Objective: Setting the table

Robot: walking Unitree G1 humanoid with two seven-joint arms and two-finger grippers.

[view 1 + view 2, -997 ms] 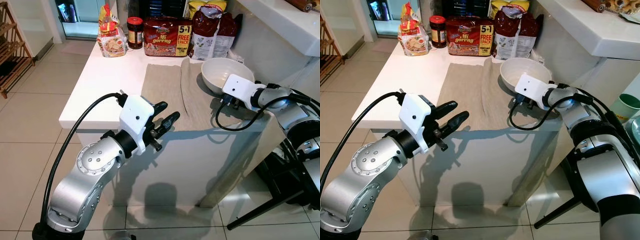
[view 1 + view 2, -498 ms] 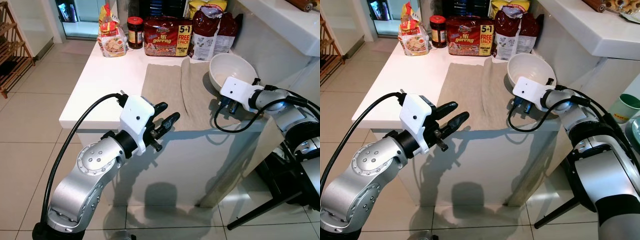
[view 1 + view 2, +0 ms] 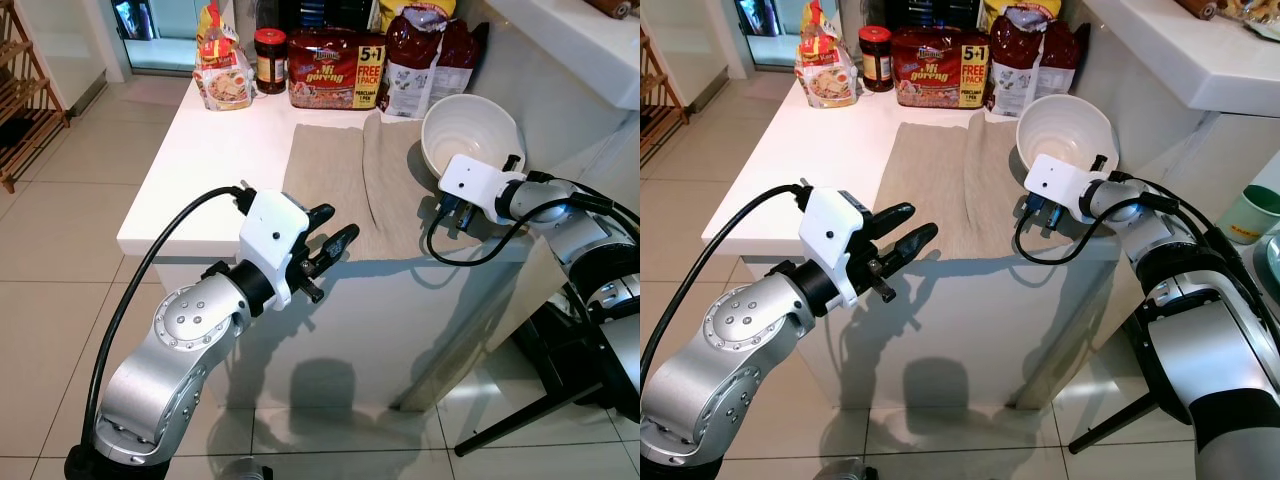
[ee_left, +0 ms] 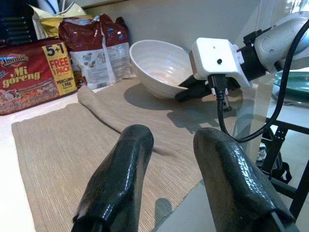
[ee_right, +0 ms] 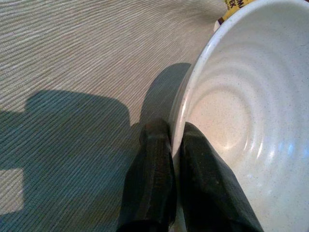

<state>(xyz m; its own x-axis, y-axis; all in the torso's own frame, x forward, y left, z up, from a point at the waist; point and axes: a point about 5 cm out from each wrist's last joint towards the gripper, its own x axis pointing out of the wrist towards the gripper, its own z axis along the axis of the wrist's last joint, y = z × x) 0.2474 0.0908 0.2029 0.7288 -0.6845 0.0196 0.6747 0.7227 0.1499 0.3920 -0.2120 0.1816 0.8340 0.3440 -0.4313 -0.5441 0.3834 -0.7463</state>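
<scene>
Done: cloth mat (image 3: 350, 185) spread on the bench (image 3: 215, 160), reaching its near edge.
Bowl (image 3: 1065, 130): tilted over the mat's right end, rim pinched by right pincer (image 5: 175, 145).
Left pincer (image 4: 174, 179): open, empty, off the near edge.
Left: setting the bowl flat, probably further tableware.

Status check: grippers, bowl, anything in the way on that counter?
Right gripper pinching the white bowl by its rim, bowl tilted above the beige placemat. Left gripper open, off the counter's front edge. Food packets along the back.
</scene>
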